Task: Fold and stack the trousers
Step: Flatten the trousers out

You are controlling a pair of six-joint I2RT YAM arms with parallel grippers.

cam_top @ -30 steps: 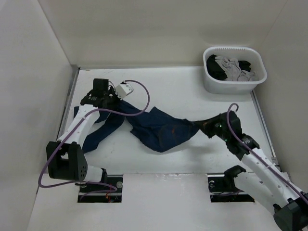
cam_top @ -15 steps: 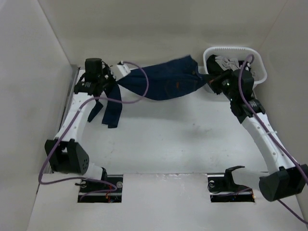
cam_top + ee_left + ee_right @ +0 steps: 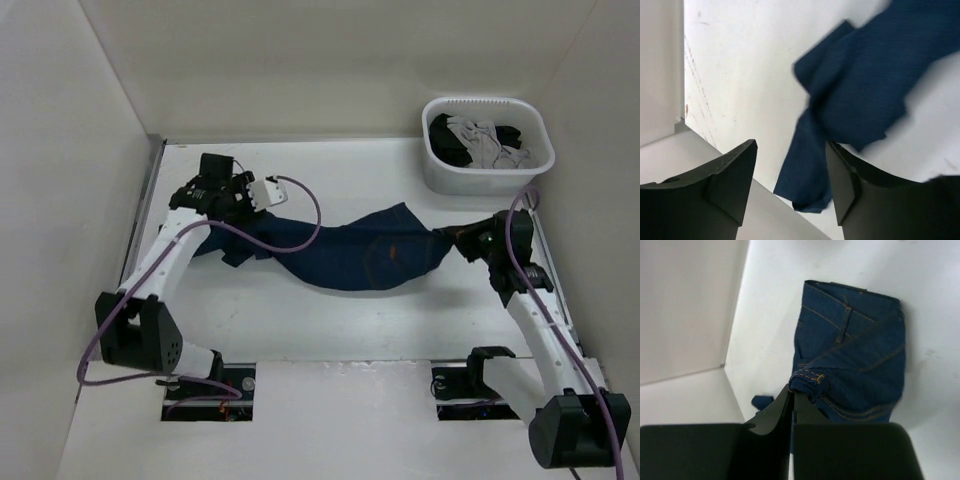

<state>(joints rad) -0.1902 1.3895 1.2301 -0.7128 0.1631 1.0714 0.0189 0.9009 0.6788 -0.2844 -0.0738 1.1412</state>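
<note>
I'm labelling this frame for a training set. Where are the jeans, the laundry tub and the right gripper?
jeans (image 3: 365,258): top external view, on the broad dark blue middle of the cloth.
laundry tub (image 3: 470,182): top external view, on its white front wall.
right gripper (image 3: 791,390): right wrist view, between its fingertips, closed on a stitched edge.

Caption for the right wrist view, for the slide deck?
Right gripper shut on the stitched waistband edge of the navy trousers, the rest lying on the white table.
</note>
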